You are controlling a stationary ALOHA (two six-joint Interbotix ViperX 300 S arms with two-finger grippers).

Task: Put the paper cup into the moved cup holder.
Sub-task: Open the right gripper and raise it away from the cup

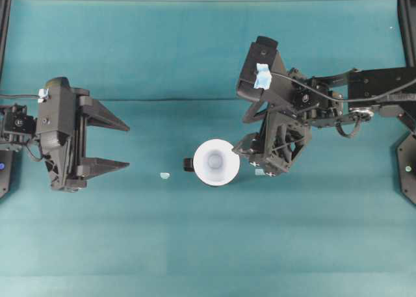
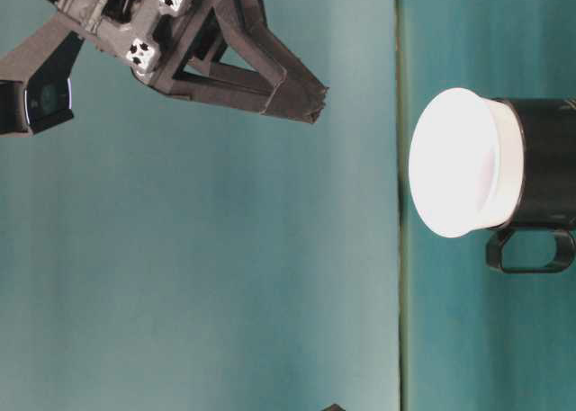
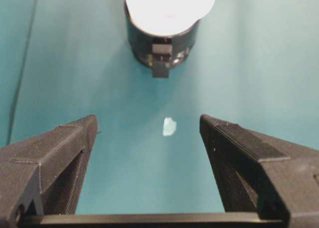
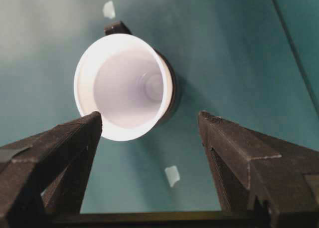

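The white paper cup (image 1: 216, 162) sits upright inside the black cup holder (image 1: 189, 164), whose handle stub points left. My right gripper (image 1: 250, 159) hovers just right of the cup and is open; in its wrist view its jaws (image 4: 150, 118) stand wide with nothing between them, and the cup (image 4: 124, 83) and holder (image 4: 171, 96) lie just ahead. My left gripper (image 1: 125, 145) waits open at the far left, well away from the cup. From there its fingertips (image 3: 149, 120) frame a pale tape scrap, with the holder (image 3: 162, 43) and the cup (image 3: 169, 8) beyond. From table level the cup (image 2: 459, 164) rests in the holder (image 2: 540, 164).
Two pale tape scraps lie on the teal cloth, one (image 1: 165, 175) left of the holder, one (image 1: 259, 172) under the right gripper. A seam (image 1: 162, 101) crosses the cloth behind the cup. Black frame posts (image 1: 408, 24) stand at the side edges.
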